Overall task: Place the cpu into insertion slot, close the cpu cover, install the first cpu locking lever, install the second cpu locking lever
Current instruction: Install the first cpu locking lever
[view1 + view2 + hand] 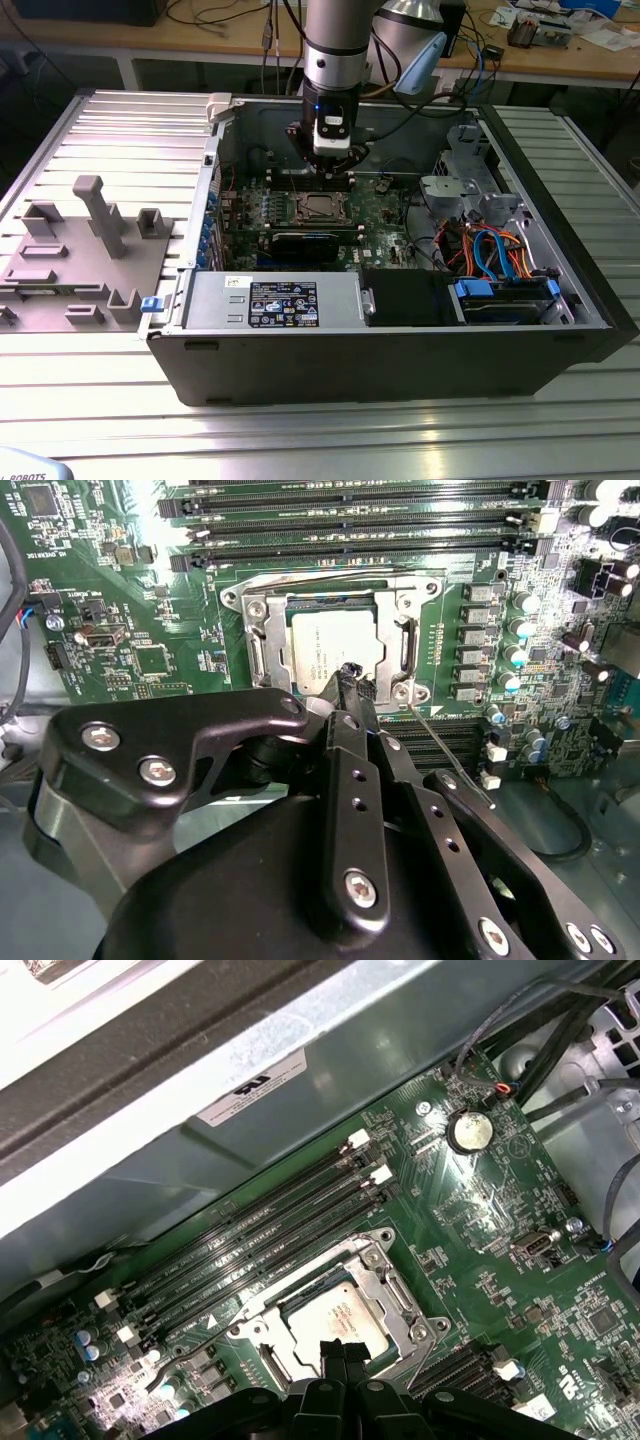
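The cpu [328, 645] lies flat in its socket on the green motherboard, silver-grey top up; it also shows as the cpu [338, 1318] and the cpu [320, 207]. The cpu cover [405, 605], a silvery frame, lies down around it, seen too as the cpu cover [385, 1265]. My gripper [350, 673] hangs just above the socket's edge with its black fingertips pressed together and nothing between them; the gripper [340, 1350] looks the same in the first wrist view. A thin wire lever [450, 755] slants away from one socket corner.
Black memory slots [350, 525] run beside the socket. The open case [560, 330] walls in the board, with a power supply [280, 300] at the front and a drive bay with blue and orange cables [495, 255] at the exterior view's right. A grey fixture [90, 250] stands outside.
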Controlling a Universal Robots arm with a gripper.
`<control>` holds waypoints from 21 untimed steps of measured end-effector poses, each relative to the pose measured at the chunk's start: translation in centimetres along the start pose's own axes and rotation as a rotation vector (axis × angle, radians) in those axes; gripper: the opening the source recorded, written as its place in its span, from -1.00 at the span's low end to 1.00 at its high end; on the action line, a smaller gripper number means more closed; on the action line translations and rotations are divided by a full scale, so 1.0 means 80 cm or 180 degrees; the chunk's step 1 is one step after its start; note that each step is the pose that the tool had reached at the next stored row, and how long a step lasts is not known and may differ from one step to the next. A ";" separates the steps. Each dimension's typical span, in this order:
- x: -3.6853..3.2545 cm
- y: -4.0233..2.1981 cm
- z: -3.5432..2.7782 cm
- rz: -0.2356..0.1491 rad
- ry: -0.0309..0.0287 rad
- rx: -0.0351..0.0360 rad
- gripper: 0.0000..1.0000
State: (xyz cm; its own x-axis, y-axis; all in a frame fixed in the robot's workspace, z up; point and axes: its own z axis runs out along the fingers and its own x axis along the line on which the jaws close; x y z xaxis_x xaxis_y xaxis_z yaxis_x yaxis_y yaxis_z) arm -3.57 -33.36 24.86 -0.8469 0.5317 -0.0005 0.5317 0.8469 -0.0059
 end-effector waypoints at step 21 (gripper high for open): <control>0.0000 0.0000 0.0000 -0.0079 0.0000 0.0000 -0.79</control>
State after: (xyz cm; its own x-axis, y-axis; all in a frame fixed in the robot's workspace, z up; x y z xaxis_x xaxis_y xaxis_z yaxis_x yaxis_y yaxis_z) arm -3.57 -33.36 24.86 -0.8599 0.5104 -0.0005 0.5104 0.8599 -0.0059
